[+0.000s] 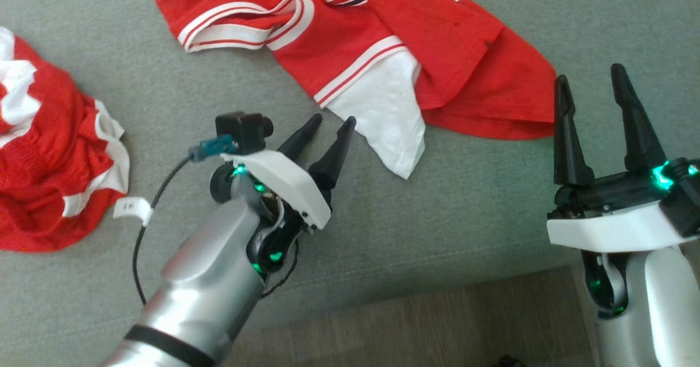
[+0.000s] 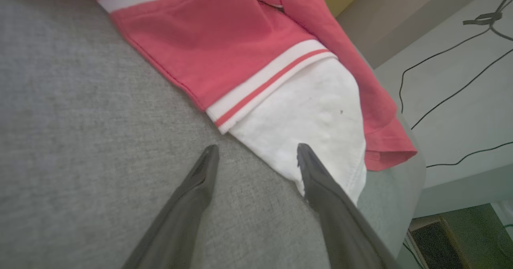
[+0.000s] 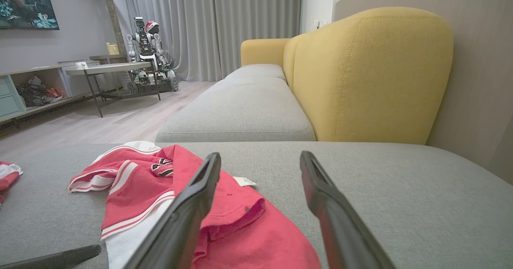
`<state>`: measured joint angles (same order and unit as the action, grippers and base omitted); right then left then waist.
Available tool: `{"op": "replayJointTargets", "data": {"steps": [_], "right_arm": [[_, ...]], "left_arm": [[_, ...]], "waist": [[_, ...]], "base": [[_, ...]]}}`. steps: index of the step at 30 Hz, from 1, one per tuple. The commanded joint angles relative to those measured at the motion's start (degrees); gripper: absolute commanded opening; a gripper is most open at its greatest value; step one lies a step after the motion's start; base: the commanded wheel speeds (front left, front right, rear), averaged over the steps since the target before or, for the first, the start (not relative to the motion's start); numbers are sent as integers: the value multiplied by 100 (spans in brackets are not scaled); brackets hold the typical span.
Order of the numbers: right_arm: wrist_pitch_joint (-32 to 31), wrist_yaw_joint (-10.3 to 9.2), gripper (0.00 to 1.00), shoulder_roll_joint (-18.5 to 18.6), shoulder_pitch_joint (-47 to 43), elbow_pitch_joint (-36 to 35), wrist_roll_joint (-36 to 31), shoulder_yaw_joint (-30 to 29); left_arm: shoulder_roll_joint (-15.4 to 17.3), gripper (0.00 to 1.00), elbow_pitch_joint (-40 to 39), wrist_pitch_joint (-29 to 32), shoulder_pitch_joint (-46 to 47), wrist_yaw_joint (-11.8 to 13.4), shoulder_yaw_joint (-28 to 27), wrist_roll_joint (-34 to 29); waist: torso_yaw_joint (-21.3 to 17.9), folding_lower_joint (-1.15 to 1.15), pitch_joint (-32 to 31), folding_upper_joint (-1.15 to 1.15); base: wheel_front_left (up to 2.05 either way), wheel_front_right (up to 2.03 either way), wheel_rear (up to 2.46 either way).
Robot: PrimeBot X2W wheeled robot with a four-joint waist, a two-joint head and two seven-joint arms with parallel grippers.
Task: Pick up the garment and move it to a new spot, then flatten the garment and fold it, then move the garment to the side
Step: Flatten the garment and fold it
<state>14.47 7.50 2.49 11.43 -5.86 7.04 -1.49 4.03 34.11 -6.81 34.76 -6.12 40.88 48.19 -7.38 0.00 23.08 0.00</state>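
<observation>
The garment point(image 1: 437, 44) is a red jersey with white stripes and a white panel point(image 1: 388, 115). It lies crumpled on the grey sofa cushion point(image 1: 465, 208), at the top centre of the head view. My left gripper point(image 1: 333, 120) stands open just left of the white panel's edge, with nothing between its fingers. In the left wrist view the garment point(image 2: 224, 40) spreads ahead of the left gripper point(image 2: 256, 150), and one finger overlaps the white corner. My right gripper point(image 1: 590, 80) is open and empty beside the garment's red hem. The right wrist view has the right gripper point(image 3: 260, 156) over the garment point(image 3: 224, 209).
A second red and white knit garment point(image 1: 49, 153) lies at the left. The cushion's front edge meets wooden floor point(image 1: 437, 323). A yellow backrest point(image 3: 372, 72) stands behind the seat. Across the room are a round table point(image 3: 108, 67) and another robot point(image 3: 148, 56).
</observation>
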Motion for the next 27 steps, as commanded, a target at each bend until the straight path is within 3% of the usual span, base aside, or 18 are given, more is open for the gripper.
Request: {"op": "replayJointTargets", "data": {"steps": [1, 7, 8, 9, 10, 15, 19, 27], "right_arm": [[52, -1, 100, 39, 115, -209, 9, 163], [52, -1, 100, 39, 131, -256, -7, 208], [52, -1, 100, 39, 129, -263, -17, 203], [53, -1, 100, 39, 125, -266, -29, 194], [53, -1, 100, 39, 120, -268, -42, 184], [53, -1, 100, 39, 84, -252, -100, 131], [53, -1, 100, 39, 0, -246, -168, 69], [53, -1, 100, 39, -260, 86, -271, 46]], "left_arm": [[-90, 100, 218, 220, 8, -107, 42, 203], [-110, 100, 631, 186, 266, -127, 165, 594], [-111, 83, 586, 114, 290, -130, 196, 733], [-112, 32, 528, 24, 327, -132, 268, 822], [-112, 0, 484, -76, 362, -133, 354, 877], [-98, 0, 483, -510, 473, -134, 616, 846], [209, 0, 377, -789, 408, -135, 505, 486], [984, 0, -1342, -817, -943, 421, -1355, -776]], "waist": [[-99, 0, 22, 0], [-255, 0, 82, 0], [-263, 0, 90, 0], [-265, 0, 95, 0], [-261, 0, 96, 0], [-191, 0, 43, 0], [-28, 0, -52, 0], [404, 0, -248, 0]], "base": [[0, 0, 0], [0, 0, 0], [0, 0, 0], [0, 0, 0], [0, 0, 0], [0, 0, 0], [0, 0, 0], [0, 0, 0]]}}
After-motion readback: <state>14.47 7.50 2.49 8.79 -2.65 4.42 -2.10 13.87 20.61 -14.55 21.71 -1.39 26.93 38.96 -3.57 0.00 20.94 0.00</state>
